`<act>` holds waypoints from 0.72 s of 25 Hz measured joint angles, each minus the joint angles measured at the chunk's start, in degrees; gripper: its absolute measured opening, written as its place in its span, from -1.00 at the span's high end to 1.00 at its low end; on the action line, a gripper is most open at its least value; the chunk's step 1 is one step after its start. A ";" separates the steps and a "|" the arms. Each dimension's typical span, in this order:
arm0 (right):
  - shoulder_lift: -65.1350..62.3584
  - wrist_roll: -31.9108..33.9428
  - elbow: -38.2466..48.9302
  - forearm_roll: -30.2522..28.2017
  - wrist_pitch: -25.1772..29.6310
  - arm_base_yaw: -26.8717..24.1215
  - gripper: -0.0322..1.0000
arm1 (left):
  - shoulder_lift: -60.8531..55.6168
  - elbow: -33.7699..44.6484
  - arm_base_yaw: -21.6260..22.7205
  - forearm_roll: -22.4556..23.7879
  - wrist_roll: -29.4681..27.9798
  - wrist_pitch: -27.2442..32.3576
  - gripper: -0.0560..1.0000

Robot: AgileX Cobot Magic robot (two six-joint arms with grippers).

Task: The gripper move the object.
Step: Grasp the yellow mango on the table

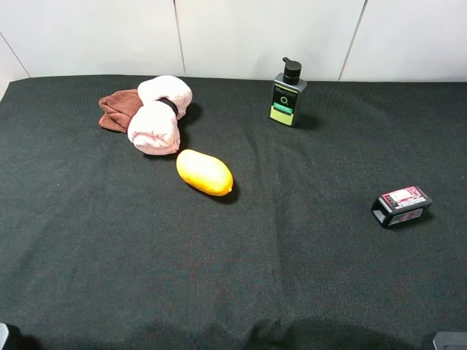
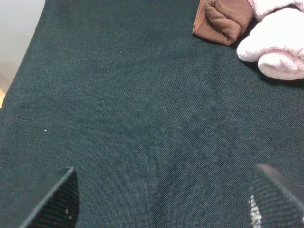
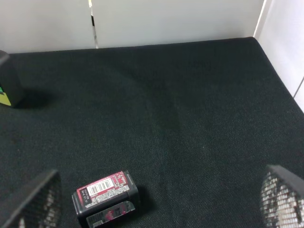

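Note:
The object, a smooth yellow-orange mango-like oval, lies on the black cloth left of centre, just in front of the rolled pink towel. It shows in neither wrist view. My left gripper is open and empty over bare cloth, with its fingertips wide apart; the pink towel lies ahead of it. My right gripper is open and empty, with the small black box between and just ahead of its fingertips. Both grippers stay near the table's front edge, far from the fruit.
A brown cloth lies beside the pink towel, also seen in the left wrist view. A black pump bottle with a green label stands at the back centre. The small black box with a pink label sits at the right. A white wall runs behind the table.

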 joint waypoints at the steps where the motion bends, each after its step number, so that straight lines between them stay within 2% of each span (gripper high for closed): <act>1: 0.00 0.00 0.00 0.00 0.00 0.00 -0.29 | 0.00 0.00 0.00 0.00 0.00 0.00 -0.55; 18: 0.00 0.00 0.00 0.00 0.00 0.00 -0.29 | 0.00 0.00 0.00 -0.14 -0.59 -0.04 -0.55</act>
